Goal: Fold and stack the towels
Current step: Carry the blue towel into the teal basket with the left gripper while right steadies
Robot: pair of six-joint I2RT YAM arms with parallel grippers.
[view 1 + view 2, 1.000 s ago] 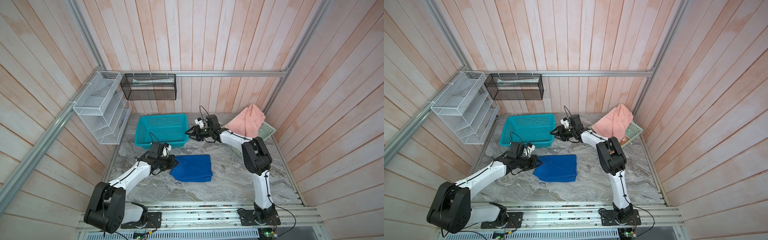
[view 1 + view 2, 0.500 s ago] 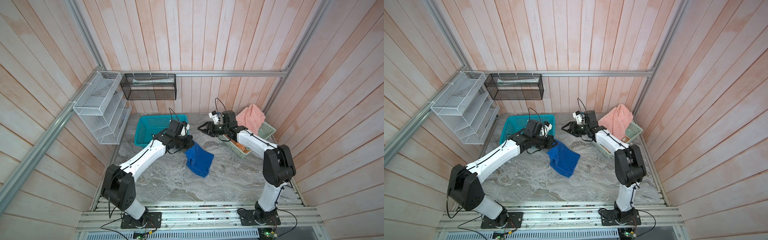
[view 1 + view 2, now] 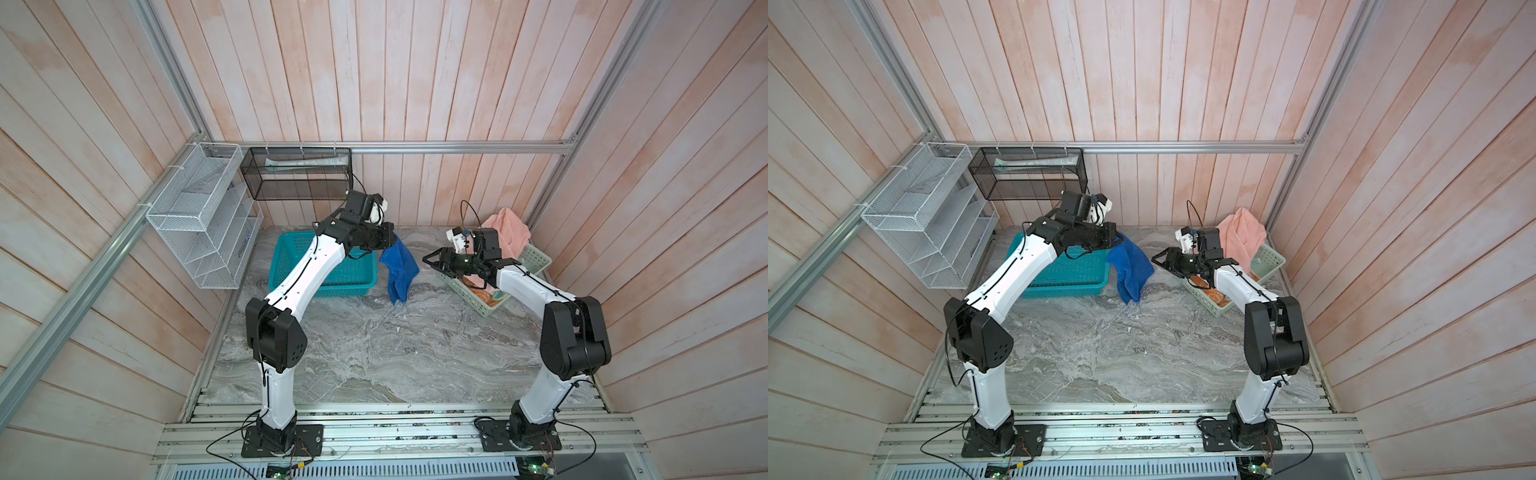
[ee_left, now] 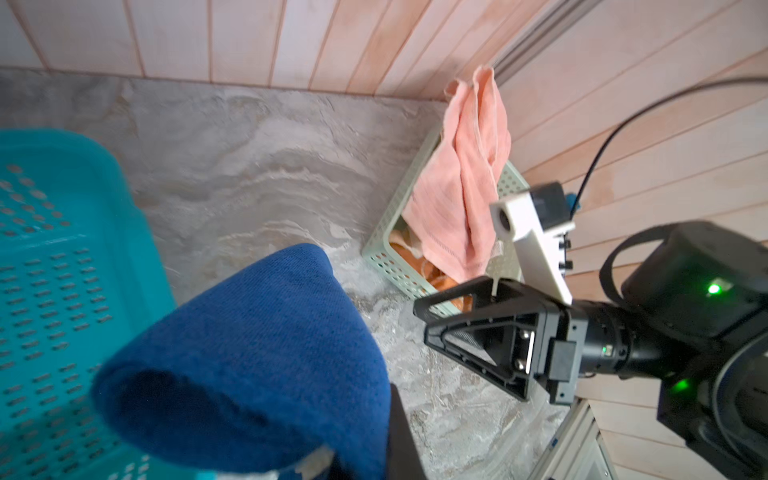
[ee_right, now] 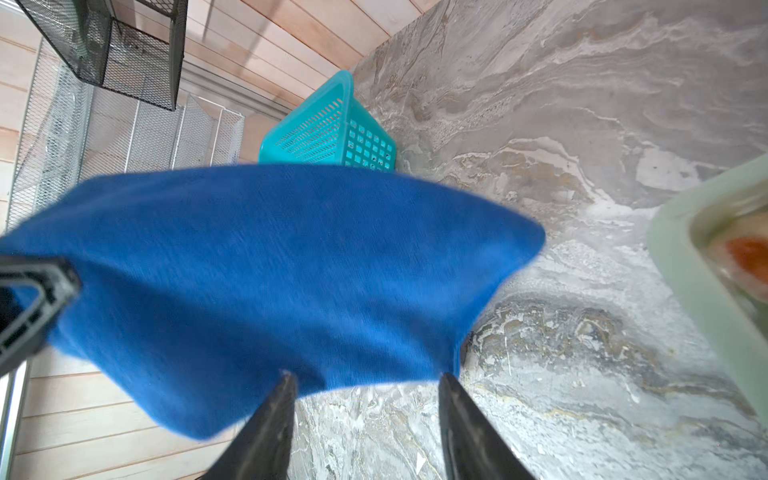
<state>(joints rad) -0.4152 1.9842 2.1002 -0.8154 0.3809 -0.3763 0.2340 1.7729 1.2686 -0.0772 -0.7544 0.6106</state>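
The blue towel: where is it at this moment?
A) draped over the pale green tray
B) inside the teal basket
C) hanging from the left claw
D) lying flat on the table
C: in both top views the blue towel hangs down from the shut left claw, beside the teal basket and not in it; the right claw is open and empty.

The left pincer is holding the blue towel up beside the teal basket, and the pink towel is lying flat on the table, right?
Not quite. The pink towel isn't flat on the table: both top views show it heaped up out of the pale green tray. The left pincer does hold the blue towel up beside the teal basket.
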